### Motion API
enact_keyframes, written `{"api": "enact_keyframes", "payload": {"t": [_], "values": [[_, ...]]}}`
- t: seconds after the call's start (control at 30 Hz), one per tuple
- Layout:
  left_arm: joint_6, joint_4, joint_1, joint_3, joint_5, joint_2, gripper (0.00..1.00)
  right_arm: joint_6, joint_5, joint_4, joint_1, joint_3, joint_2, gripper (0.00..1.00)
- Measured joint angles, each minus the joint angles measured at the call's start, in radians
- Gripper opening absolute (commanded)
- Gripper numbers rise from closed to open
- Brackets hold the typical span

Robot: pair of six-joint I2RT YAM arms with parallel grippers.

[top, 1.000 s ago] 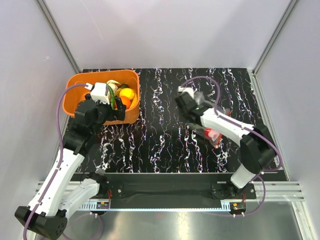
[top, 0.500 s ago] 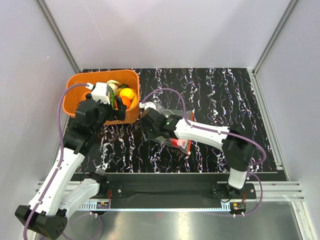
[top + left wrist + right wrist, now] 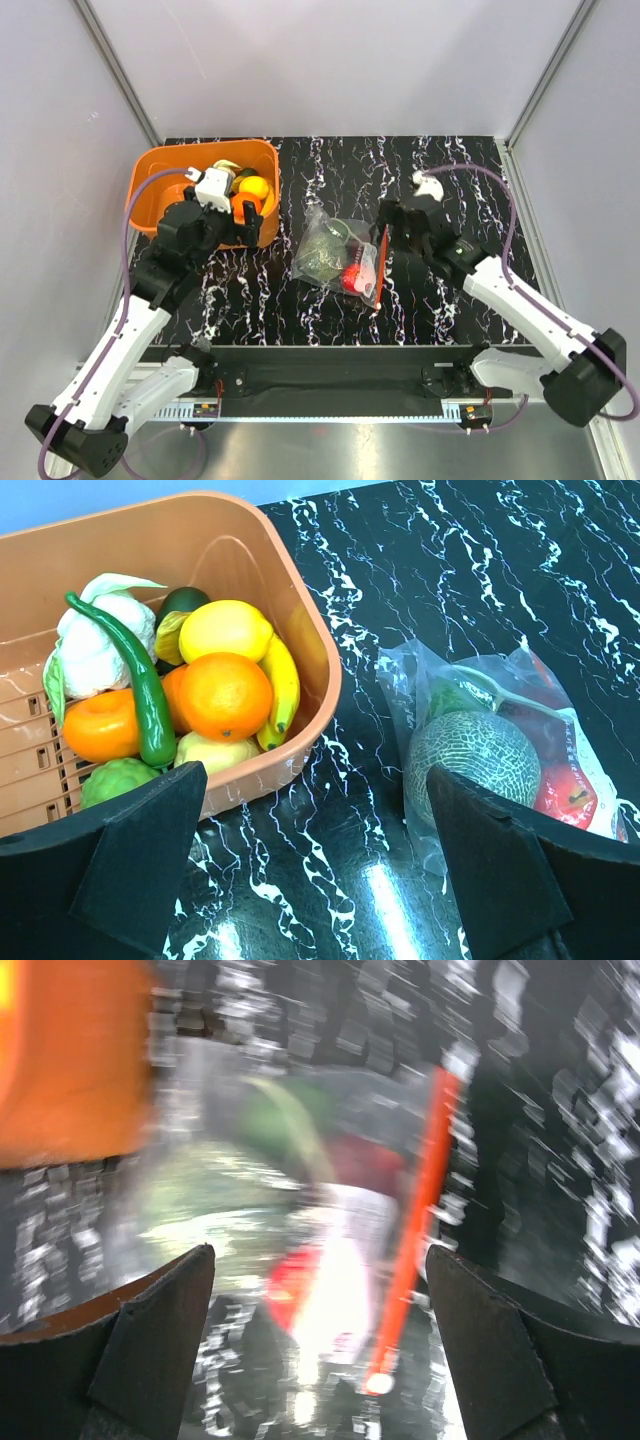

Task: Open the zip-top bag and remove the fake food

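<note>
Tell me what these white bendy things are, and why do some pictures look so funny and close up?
Those are two robot arms fixed to the near edge of a black marbled table. Each ends in a claw with two fingers.

One picture comes from a camera high above, looking down on everything. The other two come from little cameras on the arms' wrists, so you see each claw's dark fingers at the bottom corners. The right one is blurry.

On the table lies a clear bag with an orange-red zip strip. Inside it is toy food: a netted green melon, a red piece, and something darker behind them.

An orange basket sits at the left, full of other toy fruit and vegetables.

The left claw hangs open over the basket. The right claw is open beside the bag's zip end. Neither holds anything.
</note>
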Motion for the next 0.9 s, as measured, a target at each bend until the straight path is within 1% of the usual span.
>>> {"api": "enact_keyframes", "payload": {"t": [0.07, 0.13, 0.23, 0.4, 0.53, 0.8, 0.83, 0.9], "values": [[0.002, 0.000, -0.006, 0.000, 0.000, 0.002, 0.99, 0.024, -0.050, 0.016, -0.093, -0.099, -0.023, 0.88], [0.004, 0.002, -0.011, 0.000, 0.000, 0.006, 0.99, 0.049, -0.113, 0.045, -0.140, -0.180, -0.014, 0.83], [0.005, 0.002, -0.019, 0.000, 0.000, 0.010, 0.99, 0.086, -0.217, 0.095, -0.188, -0.290, 0.018, 0.81], [0.014, 0.004, -0.034, -0.002, 0.000, 0.011, 0.99, 0.139, -0.324, 0.193, -0.207, -0.376, 0.069, 0.78], [0.019, 0.005, -0.038, -0.002, -0.001, 0.011, 0.99, 0.180, -0.392, 0.327, -0.223, -0.425, 0.132, 0.76], [0.023, 0.006, -0.046, -0.008, -0.002, 0.011, 0.99, 0.228, -0.446, 0.506, -0.232, -0.485, 0.238, 0.73], [0.023, 0.006, -0.047, -0.008, -0.002, 0.011, 0.99, 0.233, -0.447, 0.525, -0.232, -0.492, 0.243, 0.72], [0.024, 0.006, -0.049, -0.009, -0.002, 0.011, 0.99, 0.246, -0.456, 0.575, -0.234, -0.509, 0.256, 0.65]]}}
